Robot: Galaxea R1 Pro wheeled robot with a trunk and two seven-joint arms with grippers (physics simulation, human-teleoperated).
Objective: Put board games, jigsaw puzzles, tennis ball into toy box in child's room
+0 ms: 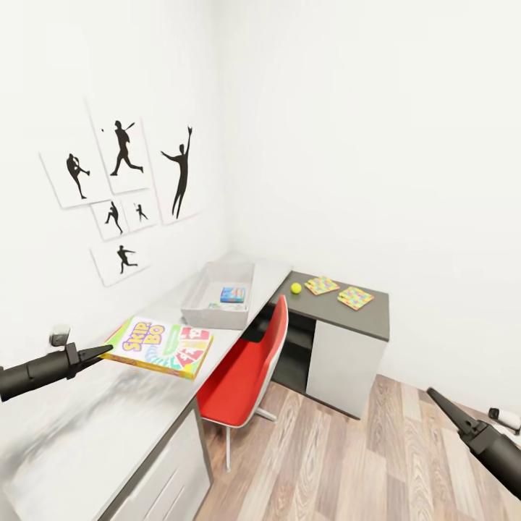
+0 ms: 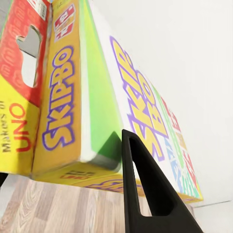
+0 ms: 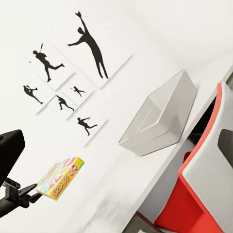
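Your left gripper (image 1: 101,352) is clamped on the near edge of the yellow-green-red printed board game box (image 1: 161,346), held level above the pale grey table top (image 1: 87,427). The light grey sloping-sided toy box (image 1: 217,293) lies straight beyond it, long axis running away from you. Your right gripper (image 1: 436,397) hangs well apart over the floor, fingers wide apart, empty.

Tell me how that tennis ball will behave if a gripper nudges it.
The tennis ball is round on the flat dark table, so it will probably roll. It lies some way in from the table's front edge but might still drop off. Being small, it is likely light.
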